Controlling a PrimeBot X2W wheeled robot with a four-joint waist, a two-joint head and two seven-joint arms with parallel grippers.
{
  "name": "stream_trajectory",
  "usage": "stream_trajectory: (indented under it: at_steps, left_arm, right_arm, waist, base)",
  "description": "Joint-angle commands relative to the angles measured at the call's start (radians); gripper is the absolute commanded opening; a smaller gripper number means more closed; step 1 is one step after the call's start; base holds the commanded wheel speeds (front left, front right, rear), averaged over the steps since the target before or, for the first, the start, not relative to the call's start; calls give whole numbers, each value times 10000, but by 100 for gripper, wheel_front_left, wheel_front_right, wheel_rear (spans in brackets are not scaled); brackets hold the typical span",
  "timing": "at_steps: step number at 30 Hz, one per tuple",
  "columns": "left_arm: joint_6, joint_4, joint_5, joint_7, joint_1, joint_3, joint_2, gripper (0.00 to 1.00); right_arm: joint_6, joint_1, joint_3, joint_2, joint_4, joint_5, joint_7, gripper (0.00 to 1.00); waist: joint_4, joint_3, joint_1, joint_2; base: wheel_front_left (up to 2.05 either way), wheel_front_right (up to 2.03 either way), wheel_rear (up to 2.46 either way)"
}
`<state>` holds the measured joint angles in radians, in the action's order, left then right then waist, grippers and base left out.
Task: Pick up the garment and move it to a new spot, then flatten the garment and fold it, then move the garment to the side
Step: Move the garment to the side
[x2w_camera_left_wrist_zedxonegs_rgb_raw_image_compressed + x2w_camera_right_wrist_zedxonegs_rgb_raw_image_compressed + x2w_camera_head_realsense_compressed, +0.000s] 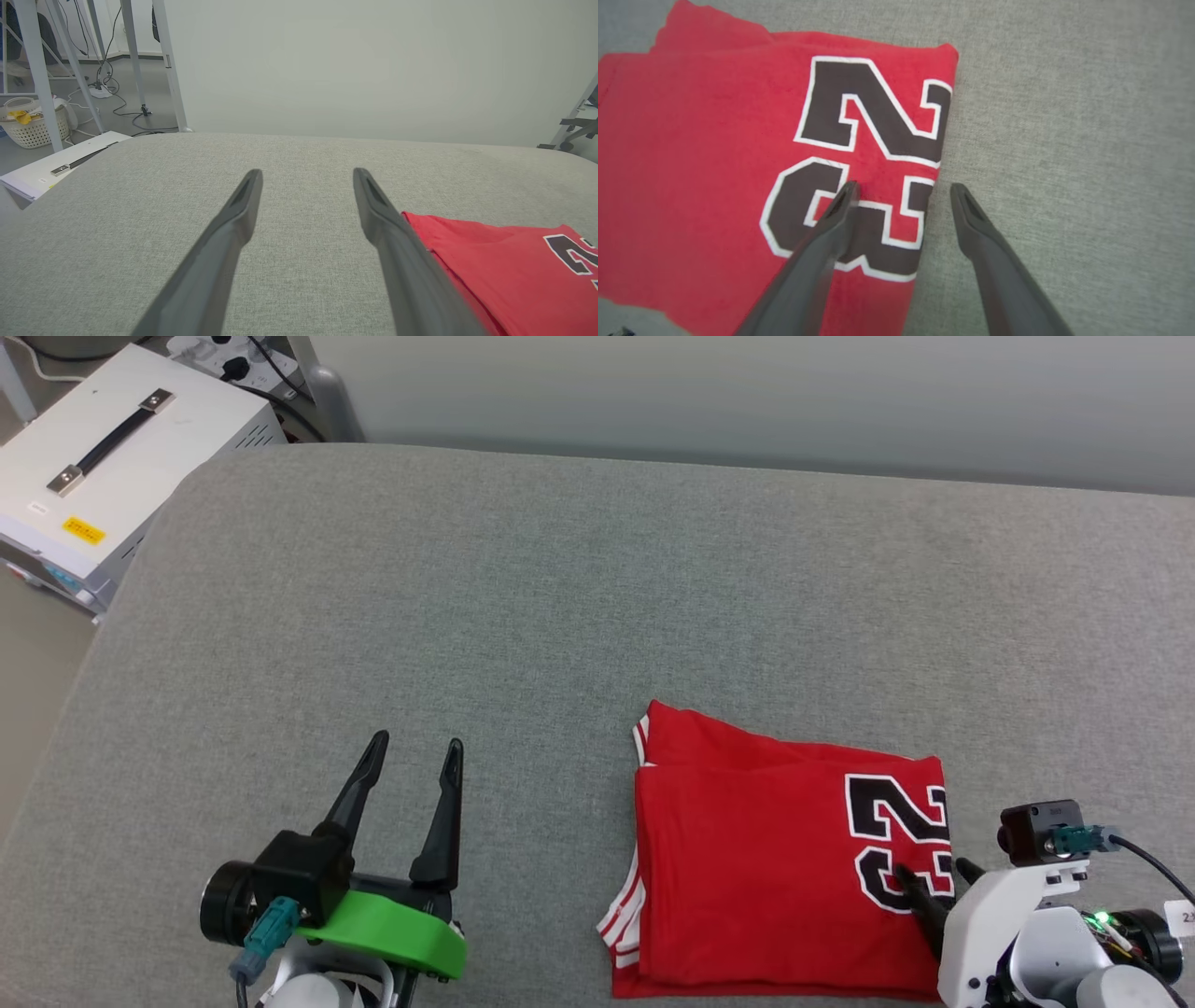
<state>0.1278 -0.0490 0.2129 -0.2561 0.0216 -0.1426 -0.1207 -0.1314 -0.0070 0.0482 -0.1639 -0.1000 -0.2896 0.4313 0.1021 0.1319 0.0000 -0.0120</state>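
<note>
The garment [747, 868] lies folded into a flat red rectangle on the grey padded surface [560, 597], at the near right, with a black white-outlined "23" on top and striped trim at its left edge. My right gripper [932, 870] hangs open over the garment's right edge. In the right wrist view, one finger [831, 224] is above the number on the garment [691, 140] and the other is above bare grey fabric. My left gripper [416, 742] stands open and empty at the near left, well apart from the garment [504, 266], whose left corner shows beside the left gripper [307, 172].
A white box with a black handle [112, 457] sits beyond the surface's far left corner, with cables and a socket strip behind it. Pale wall runs along the far edge. In the left wrist view, a laundry basket [32, 128] and metal frame legs stand on the floor.
</note>
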Motion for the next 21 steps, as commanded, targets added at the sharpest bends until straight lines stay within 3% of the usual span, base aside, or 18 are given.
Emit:
stream_trajectory:
  at_steps: [1,8,9,10,11,21]
  left_arm:
    - [29,5,33,-57,205,-14,-50,100]
    - [29,11,38,-57,370,-81,-96,100]
    - [29,1,37,-57,400,-95,-97,100]
    - [29,-13,35,-57,424,-113,-100,100]
    - [29,-31,30,-57,454,-136,-106,100]
    - [29,-173,-19,-57,457,-283,-147,100]
  right_arm:
    - [7,-156,62,4,-126,-70,219,100]
    - [7,-139,551,22,-558,-346,1260,100]
    - [7,-137,665,-13,-597,-357,1354,49]
    - [7,-140,750,-47,-616,-362,1396,27]
    - [7,-152,812,-76,-629,-367,1408,0]
    - [7,-698,1215,-630,-373,318,669,0]
  waist:
    - [124,162,0,120]
    - [217,419,0,120]
    - [223,459,0,120]
    - [226,490,0,120]
    - [225,530,0,120]
    - [-197,268,0,120]
  base:
    - [0,0,0]
    - [0,0,0]
    - [0,0,0]
    - [0,0,0]
    - [0,0,0]
    - [0,0,0]
